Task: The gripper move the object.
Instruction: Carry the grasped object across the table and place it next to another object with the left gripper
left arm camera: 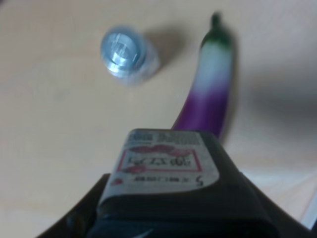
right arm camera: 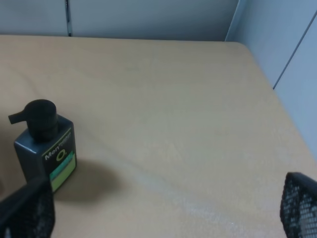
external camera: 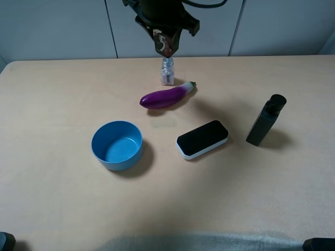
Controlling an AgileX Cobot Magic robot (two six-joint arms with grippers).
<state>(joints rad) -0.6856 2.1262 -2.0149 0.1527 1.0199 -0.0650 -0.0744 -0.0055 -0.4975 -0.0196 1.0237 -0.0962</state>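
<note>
My left gripper (external camera: 165, 48) hangs over the table's far edge, shut on the object (external camera: 164, 43), a small black box with red marks. It holds the box in the air, just above a small clear glass jar (external camera: 167, 72). In the left wrist view the box (left arm camera: 163, 166) fills the lower frame between the dark fingers (left arm camera: 84, 218), its pinkish printed end facing the camera. The jar (left arm camera: 124, 53) and a purple eggplant (left arm camera: 205, 94) lie below it. My right gripper (right arm camera: 163, 213) is open and empty, high over the table's right side.
The eggplant (external camera: 166, 97) lies just in front of the jar. A blue bowl (external camera: 117, 145) stands at centre left. A black and white block (external camera: 202, 139) lies at centre. A tall black pump bottle (external camera: 266, 120) stands at right, also in the right wrist view (right arm camera: 45, 146).
</note>
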